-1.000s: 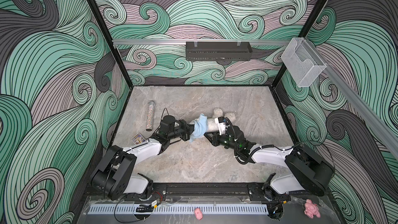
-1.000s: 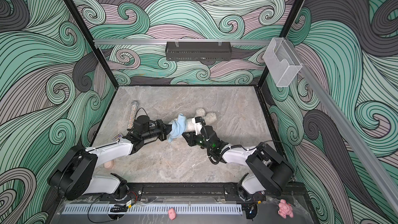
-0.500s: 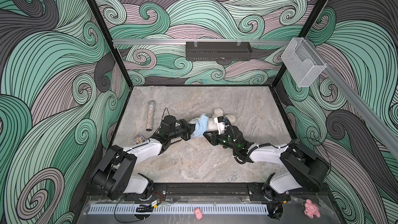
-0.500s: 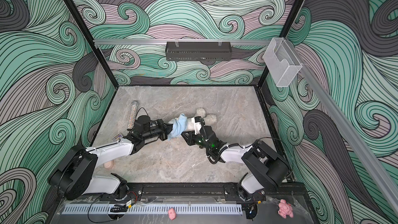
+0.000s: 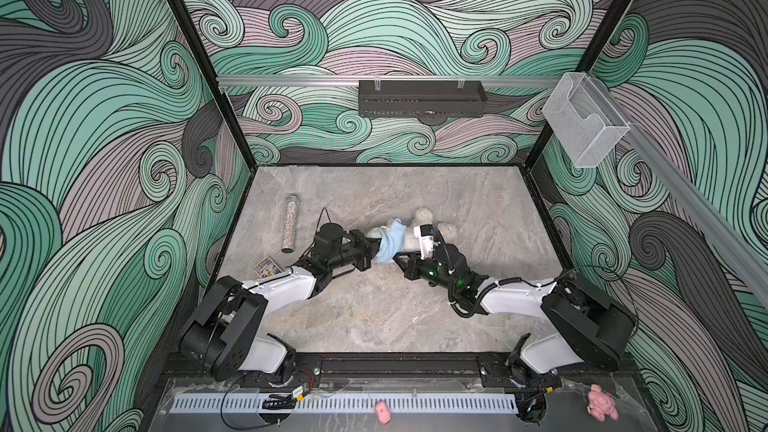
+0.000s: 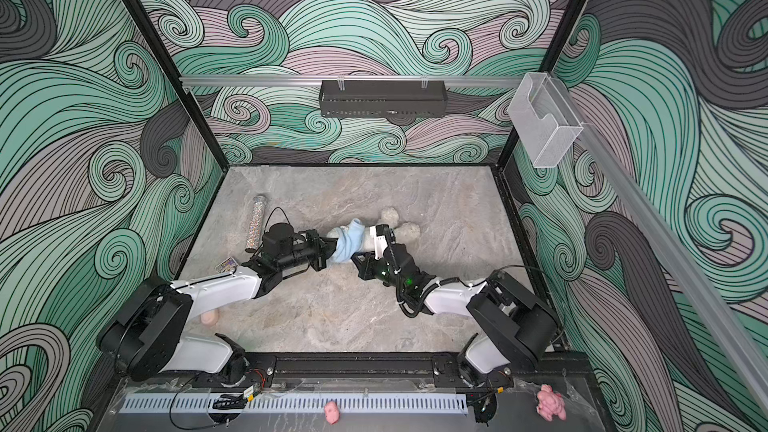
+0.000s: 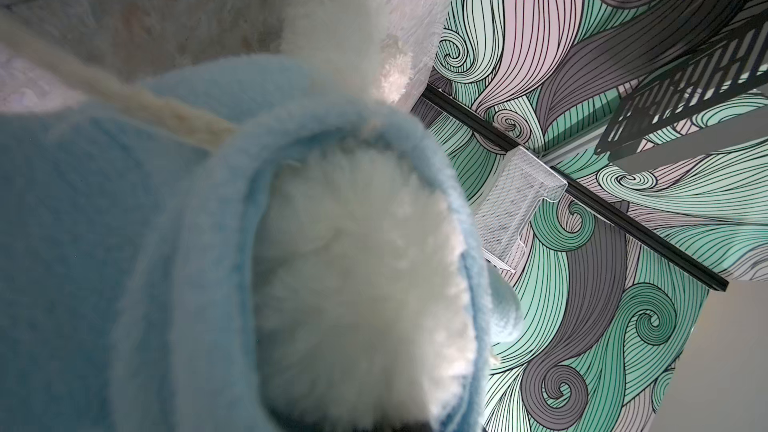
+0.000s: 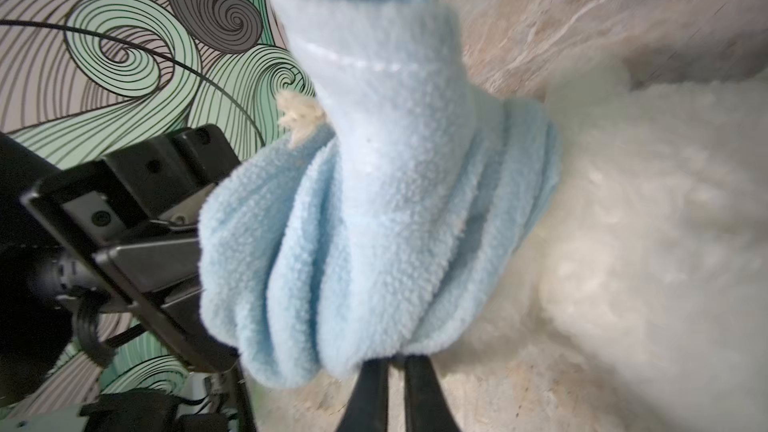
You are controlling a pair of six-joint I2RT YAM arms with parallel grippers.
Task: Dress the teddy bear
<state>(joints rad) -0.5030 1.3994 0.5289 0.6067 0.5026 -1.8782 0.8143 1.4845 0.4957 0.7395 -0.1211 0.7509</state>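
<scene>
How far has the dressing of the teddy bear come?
Done: the blue garment sits bunched in folds around the upper body of the teddy bear. In hand: the right gripper pinches its lower hem; the left gripper is shut at the head end. Left: pull it down over the bare belly, and fill the sleeve, which stands empty.

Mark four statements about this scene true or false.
1. The blue garment is bunched around the teddy bear. True.
2. The glitter tube stands upright. False: it lies flat on the table.
3. The right gripper is closed at the garment's lower edge. True.
4. The pink toys sit beside the bear. False: both lie off the table, past its front edge.
</scene>
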